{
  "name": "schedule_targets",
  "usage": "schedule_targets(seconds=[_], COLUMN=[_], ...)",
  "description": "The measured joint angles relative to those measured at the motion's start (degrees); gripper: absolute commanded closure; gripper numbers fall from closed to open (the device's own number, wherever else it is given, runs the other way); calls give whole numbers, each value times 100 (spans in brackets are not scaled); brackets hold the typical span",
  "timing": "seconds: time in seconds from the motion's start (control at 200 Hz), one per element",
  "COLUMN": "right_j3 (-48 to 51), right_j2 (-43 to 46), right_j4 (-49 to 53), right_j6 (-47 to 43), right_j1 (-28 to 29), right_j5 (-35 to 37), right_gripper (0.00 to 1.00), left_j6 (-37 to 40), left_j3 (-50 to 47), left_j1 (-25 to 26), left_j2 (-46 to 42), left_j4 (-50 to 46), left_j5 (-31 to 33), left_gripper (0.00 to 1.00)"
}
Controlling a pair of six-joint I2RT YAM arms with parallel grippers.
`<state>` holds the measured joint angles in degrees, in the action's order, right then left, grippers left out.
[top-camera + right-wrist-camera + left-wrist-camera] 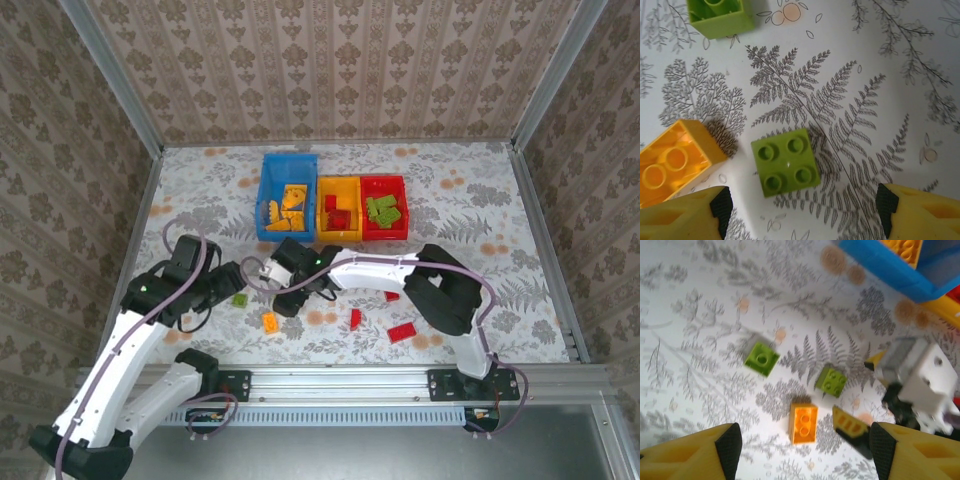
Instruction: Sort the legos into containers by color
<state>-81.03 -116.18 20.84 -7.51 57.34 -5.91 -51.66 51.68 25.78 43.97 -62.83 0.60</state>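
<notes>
Legos [354, 318] lie loose on the table [470, 200]; both pincers are released.
The top view alone shows the blue bin [288, 158] holding orange-yellow pieces, the yellow bin [338, 237] red ones and the red bin [385, 235] green ones. The right wrist view resolves a four-stud green brick [786, 162] under the wide-spread, empty right gripper [804, 205]. The left gripper [805, 447] gapes, empty, above an orange brick [803, 423].
</notes>
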Motion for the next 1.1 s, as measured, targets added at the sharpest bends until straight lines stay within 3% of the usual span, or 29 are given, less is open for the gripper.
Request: schedule_targets(seconds=[0.21,0.33,0.48,0.6,0.685,0.88,1.1], right_j3=[-415,-710,-964,-999,-962,-382,380], right_j2=[-457,-702,-861,-863,-804,192,2061], right_j4=[192,334,459,492,487,422,9], right_j6=[-144,-157,-118,-76,-2,494,1412], right_j1=[37,37,35,31,0,-481,-2092], right_j5=[17,15,70,85,118,153,498], right_gripper=[28,38,60,68,69,69,69], left_j6=[-313,-409,-409,-402,-382,-155,568], left_j3=[-55,-72,-72,-81,-142,-160,852], left_j1=[-7,-7,-7,-37,-39,31,990], left_j2=[-350,-424,-422,-424,-424,-188,1405], left_j4=[-490,-584,-592,-437,-129,1062,2253], left_j5=[-85,-96,-125,-236,-361,-822,-938], left_gripper=[29,29,29,29,29,28,27])
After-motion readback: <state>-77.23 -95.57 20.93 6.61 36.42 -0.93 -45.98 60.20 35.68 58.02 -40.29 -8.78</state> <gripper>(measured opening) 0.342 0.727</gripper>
